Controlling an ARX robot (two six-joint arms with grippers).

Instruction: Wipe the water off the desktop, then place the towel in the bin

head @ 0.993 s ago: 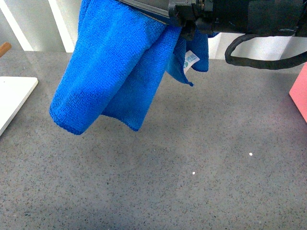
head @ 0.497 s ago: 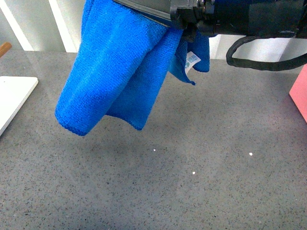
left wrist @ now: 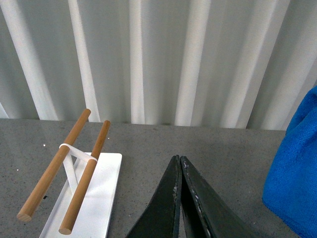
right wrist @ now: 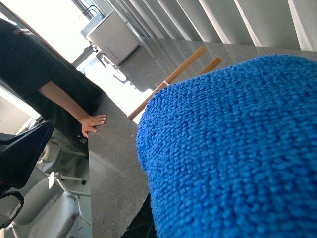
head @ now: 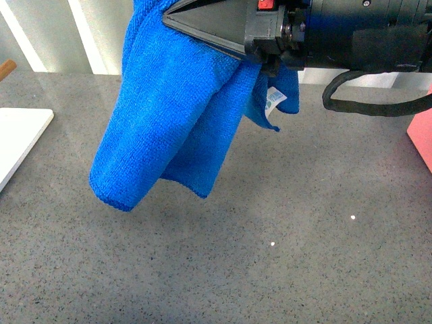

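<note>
Right gripper [head: 177, 19] clamping the towel [head: 169, 121] well above the desktop [head: 304, 256], blue cloth hanging draped over and below its fingers, clear of the surface, white tag [head: 275, 99] dangling beside them, left gripper [left wrist: 177, 161] pressing its jaws together, empty.
</note>
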